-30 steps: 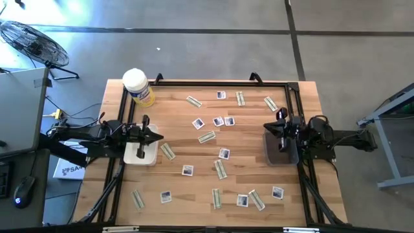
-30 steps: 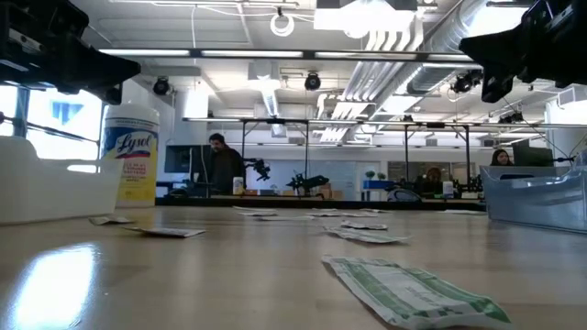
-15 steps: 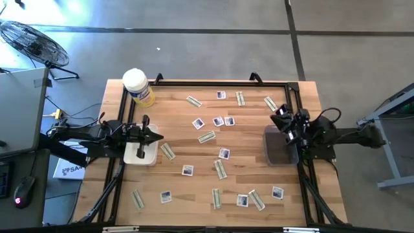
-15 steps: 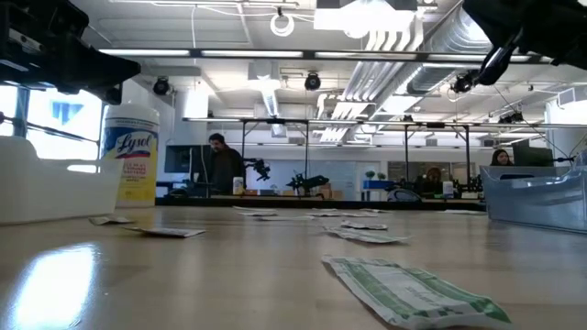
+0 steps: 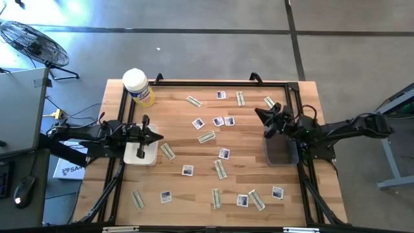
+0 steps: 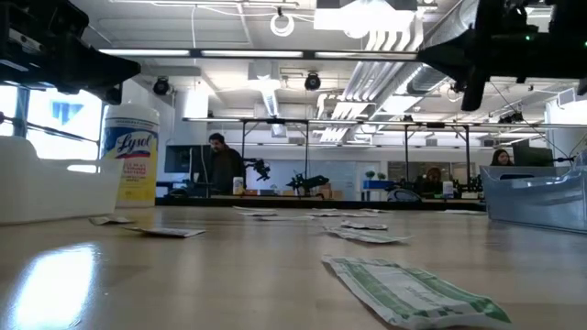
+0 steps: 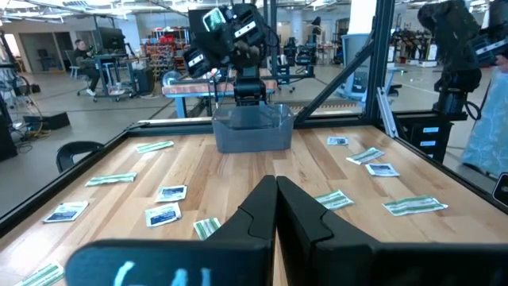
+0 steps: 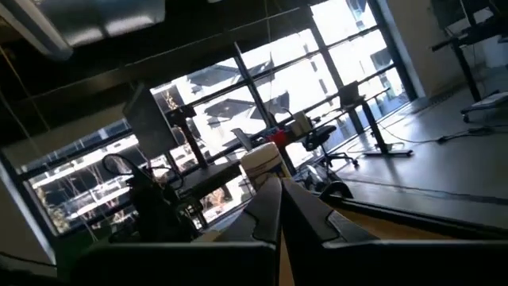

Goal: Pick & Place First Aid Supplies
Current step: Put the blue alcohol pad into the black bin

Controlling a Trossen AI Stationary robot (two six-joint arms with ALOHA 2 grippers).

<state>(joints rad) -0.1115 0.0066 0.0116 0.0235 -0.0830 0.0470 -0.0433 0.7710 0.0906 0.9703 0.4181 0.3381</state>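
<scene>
First aid packets lie scattered flat on the wooden table: white squares with blue print, such as one at mid-table, and pale greenish strips, such as one near it. One strip lies close to the low camera. My left gripper is shut and hovers level over a white tray at the table's left. My right gripper is shut and stays raised beside the far-left corner of a grey bin, with its fingers pointing up into the room.
A white-lidded yellow canister stands at the far left corner. A black rail frame runs round the table. Several packets lie along the near edge. People show in the room beyond.
My right gripper has swung from above the grey bin toward the far edge and then toward the table's left, turning about as the arm stretched out. Its fingers stay shut. The packets have not moved.
</scene>
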